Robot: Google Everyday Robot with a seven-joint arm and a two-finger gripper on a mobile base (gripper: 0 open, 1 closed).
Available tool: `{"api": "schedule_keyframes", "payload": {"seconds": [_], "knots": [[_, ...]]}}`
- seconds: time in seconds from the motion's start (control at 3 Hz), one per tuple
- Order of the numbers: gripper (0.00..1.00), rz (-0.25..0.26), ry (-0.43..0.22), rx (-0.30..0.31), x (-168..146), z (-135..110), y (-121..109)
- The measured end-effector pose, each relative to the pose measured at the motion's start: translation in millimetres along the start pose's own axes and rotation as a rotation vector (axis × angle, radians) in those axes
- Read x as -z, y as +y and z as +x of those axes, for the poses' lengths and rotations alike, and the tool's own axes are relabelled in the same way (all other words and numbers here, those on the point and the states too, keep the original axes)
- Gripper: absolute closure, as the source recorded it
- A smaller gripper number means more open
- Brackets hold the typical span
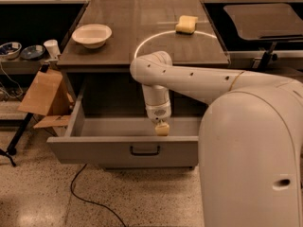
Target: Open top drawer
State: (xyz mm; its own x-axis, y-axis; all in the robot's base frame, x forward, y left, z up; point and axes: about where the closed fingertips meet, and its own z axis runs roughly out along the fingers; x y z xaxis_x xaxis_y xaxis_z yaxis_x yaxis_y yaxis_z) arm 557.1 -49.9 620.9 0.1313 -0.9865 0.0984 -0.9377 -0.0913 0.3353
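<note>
The top drawer (104,151) is pulled far out from the grey cabinet. Its grey inner walls and floor show, and its small dark pull handle (145,151) sits at the centre of the front. My gripper (162,128) hangs straight down from the white arm, just behind the top edge of the drawer front and a little right of the handle. Nothing shows between its tan tips. The lower drawers are almost hidden under the open drawer.
The countertop (142,41) holds a white bowl (92,34) and a yellow sponge (186,24). A cardboard box (43,94) leans left of the cabinet. A black cable (90,197) lies on the floor. My white arm fills the right side.
</note>
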Motion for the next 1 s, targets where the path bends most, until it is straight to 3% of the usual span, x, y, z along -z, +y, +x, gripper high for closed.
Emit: {"api": "schedule_keyframes", "payload": {"seconds": [0.33,0.67,1.0], "knots": [[0.04,-0.057,0.027,0.026,-5.1,10.4,11.9],[0.00,-0.104,0.052,0.060,-8.7,14.7,19.1],[0.00,-0.106,0.059,0.060,-7.2,18.1,20.7]]}}
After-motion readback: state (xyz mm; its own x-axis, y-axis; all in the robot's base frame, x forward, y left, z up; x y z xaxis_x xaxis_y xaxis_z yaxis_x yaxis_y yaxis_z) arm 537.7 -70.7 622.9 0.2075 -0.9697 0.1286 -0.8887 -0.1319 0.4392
